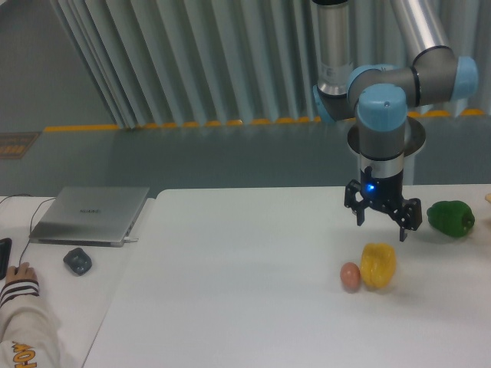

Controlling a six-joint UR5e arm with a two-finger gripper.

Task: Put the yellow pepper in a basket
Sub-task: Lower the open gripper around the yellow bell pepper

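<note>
The approach is in hand: the gripper (pixel 381 219) hangs with jaws apart and empty just above the pepper (pixel 378 265), which lies beside the egg (pixel 350 276) toward the counter's right edge; next it should descend squarely over it and close.
</note>
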